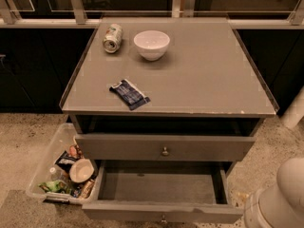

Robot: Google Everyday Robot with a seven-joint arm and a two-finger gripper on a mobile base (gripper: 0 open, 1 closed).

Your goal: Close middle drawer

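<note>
The middle drawer (161,186) is standing pulled far out and empty, below the top drawer (165,148), which is sitting slightly ajar. The robot's white arm (285,194) is showing just right of the middle drawer's front corner. The gripper is lying outside the picture, so I cannot tell whether it is open or closed. A push landing near that right corner, off-centre, is risking a skewed, jammed drawer, and the arm may clip the corner. The snack bin (52,167), just left of the drawer, is crowding that side.
</note>
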